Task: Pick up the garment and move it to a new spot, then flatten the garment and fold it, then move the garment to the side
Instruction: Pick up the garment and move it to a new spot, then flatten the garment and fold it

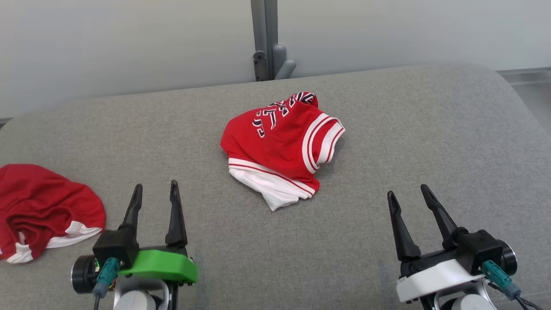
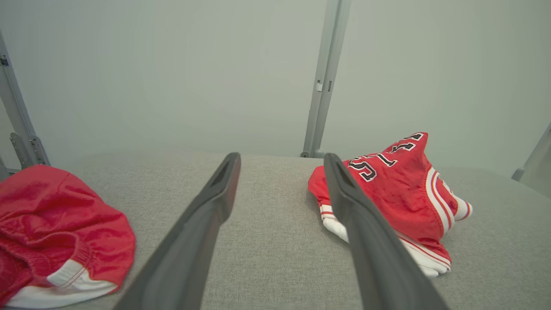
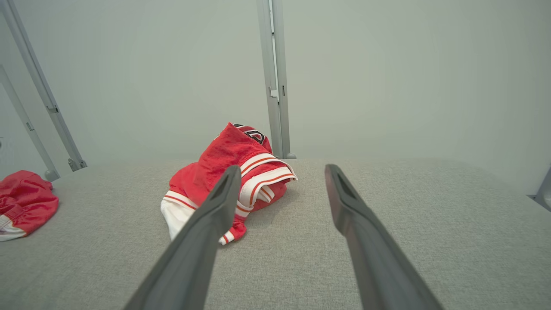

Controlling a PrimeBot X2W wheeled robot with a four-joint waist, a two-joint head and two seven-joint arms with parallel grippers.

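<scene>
The garment point(image 1: 280, 142) is a crumpled red jersey with white-and-red striped trim and dark lettering, lying in a heap on the middle of the grey cushioned surface point(image 1: 409, 129). My left gripper point(image 1: 156, 185) hovers open near the front, to the left of the garment and short of it. My right gripper point(image 1: 407, 190) stands open at the front right, also apart from it. In the left wrist view the garment point(image 2: 400, 189) lies ahead to the right of the left gripper point(image 2: 282, 156). In the right wrist view the garment point(image 3: 202, 176) lies ahead and left of the right gripper point(image 3: 282, 167).
A second red garment point(image 1: 43, 206) with white trim lies bunched at the surface's left edge, beside my left gripper. A grey metal post point(image 1: 264, 38) rises behind the far edge against a pale wall. The surface rounds off at the right corner point(image 1: 512, 94).
</scene>
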